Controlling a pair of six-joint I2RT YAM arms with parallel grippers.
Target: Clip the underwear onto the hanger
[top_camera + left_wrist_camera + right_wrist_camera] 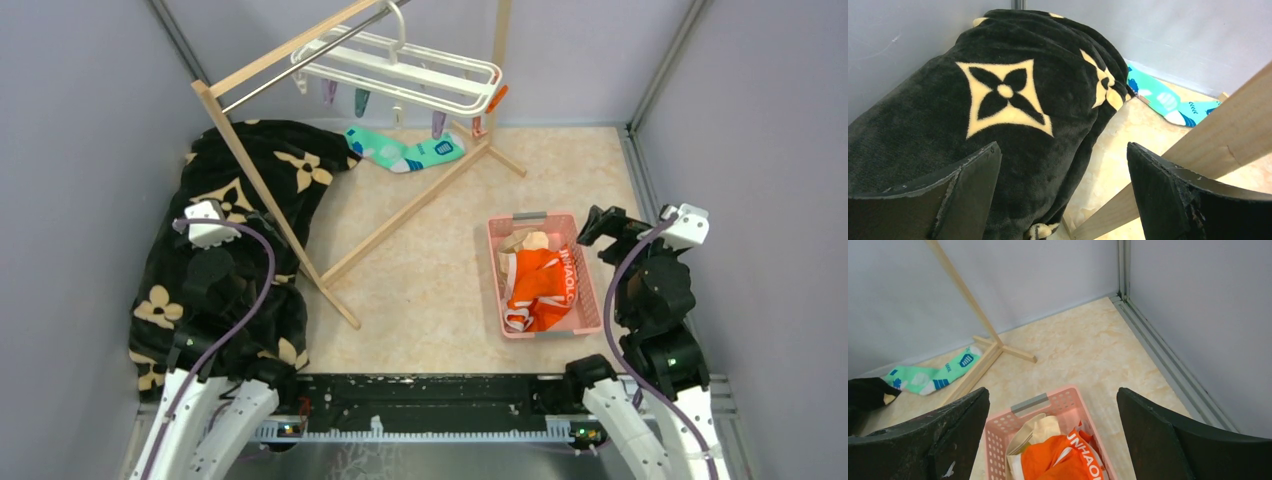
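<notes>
The orange underwear [540,285] with white waistband lettering lies crumpled in a pink basket [500,270] on the right of the floor; it also shows in the right wrist view [1063,460]. The white hanger [400,68] with small coloured clips hangs by its hook from the metal bar of the wooden rack [270,190] at the back. My right gripper [600,225] is open and empty, raised just right of the basket [1048,402]. My left gripper [262,222] is open and empty above the black blanket [998,120], far from the underwear.
A black blanket [230,230] with cream flower prints is heaped at the left. A teal sock [405,152] lies under the hanger; it shows in the right wrist view [928,376]. A beige cloth [527,241] sits in the basket. Grey walls enclose the floor.
</notes>
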